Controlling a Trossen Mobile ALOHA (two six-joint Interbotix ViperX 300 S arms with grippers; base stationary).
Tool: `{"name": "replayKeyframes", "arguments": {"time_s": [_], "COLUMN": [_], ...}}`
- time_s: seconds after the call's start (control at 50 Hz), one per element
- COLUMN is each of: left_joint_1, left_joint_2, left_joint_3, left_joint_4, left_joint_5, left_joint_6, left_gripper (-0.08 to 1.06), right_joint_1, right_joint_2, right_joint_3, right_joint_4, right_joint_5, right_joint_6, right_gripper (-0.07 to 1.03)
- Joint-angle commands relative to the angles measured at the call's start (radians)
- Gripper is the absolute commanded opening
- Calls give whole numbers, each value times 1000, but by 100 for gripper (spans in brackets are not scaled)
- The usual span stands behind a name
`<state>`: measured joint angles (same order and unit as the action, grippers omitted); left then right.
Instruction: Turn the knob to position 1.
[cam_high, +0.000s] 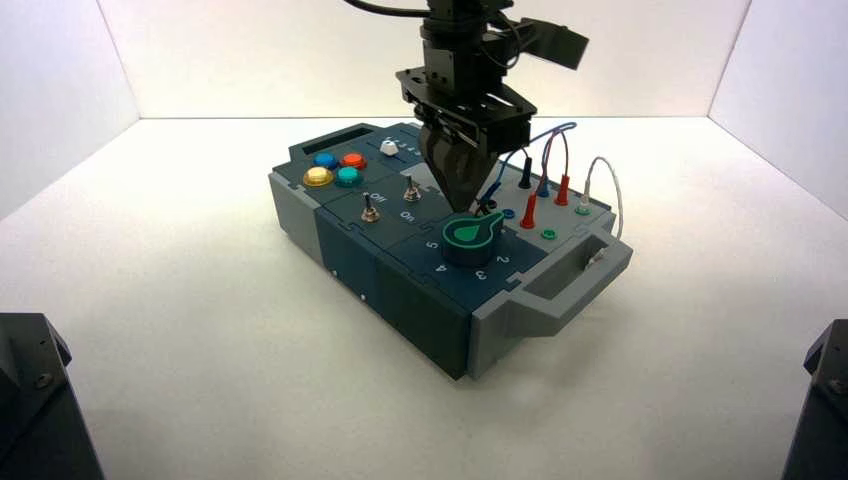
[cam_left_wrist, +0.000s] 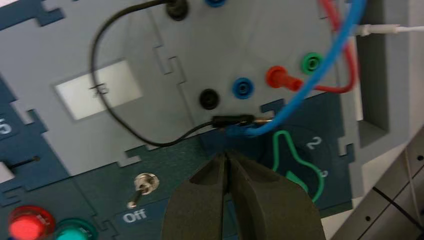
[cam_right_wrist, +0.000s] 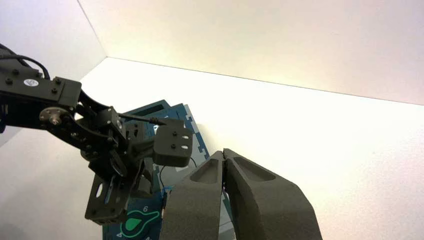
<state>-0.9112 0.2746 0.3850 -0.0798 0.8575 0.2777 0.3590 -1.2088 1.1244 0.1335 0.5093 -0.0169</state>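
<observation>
The knob (cam_high: 470, 238), a dark-teal dial with a green teardrop pointer, sits at the box's near right part, with numbers 2 to 5 around its front. My left gripper (cam_high: 463, 205) hangs shut straight above the knob's back edge, with nothing between its fingers. In the left wrist view the shut left gripper (cam_left_wrist: 227, 156) is beside the knob (cam_left_wrist: 295, 167); the pointer's narrow end lies toward the blue plug, with a "2" next to it. My right gripper (cam_right_wrist: 223, 154) is shut and held off away from the box, looking at the knob (cam_right_wrist: 135, 222) from a distance.
Two toggle switches (cam_high: 370, 208) stand left of the knob; one toggle (cam_left_wrist: 142, 185) sits above an "Off" label. Coloured push buttons (cam_high: 335, 168) sit at the back left. Red, blue and black plugged wires (cam_high: 545, 180) arch just right of the left gripper. The box's grey handle (cam_high: 570, 275) is at its right end.
</observation>
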Motion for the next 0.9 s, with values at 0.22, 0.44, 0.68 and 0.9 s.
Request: {"name": "replayKeyframes", "arguments": {"time_s": [0.22, 0.44, 0.68, 0.9], "left_joint_1": [5, 5, -35, -75], "left_joint_2": [-84, -140, -212, -252], "left_joint_3": [-23, -18, 6, 40], "left_joint_4": [3, 0, -17, -18], "left_joint_5": [55, 158, 242, 258], "left_joint_6": [8, 9, 6, 6], "left_gripper": [-3, -3, -3, -3], "right_joint_1": [-6, -6, -6, -8], "right_joint_2": [15, 23, 29, 55], "right_joint_3": [-25, -26, -25, -26], "right_joint_4": [2, 3, 2, 0], "right_joint_5": [-11, -12, -11, -8], "right_joint_6": [3, 3, 3, 5], "right_gripper": [-2, -2, -2, -2]}}
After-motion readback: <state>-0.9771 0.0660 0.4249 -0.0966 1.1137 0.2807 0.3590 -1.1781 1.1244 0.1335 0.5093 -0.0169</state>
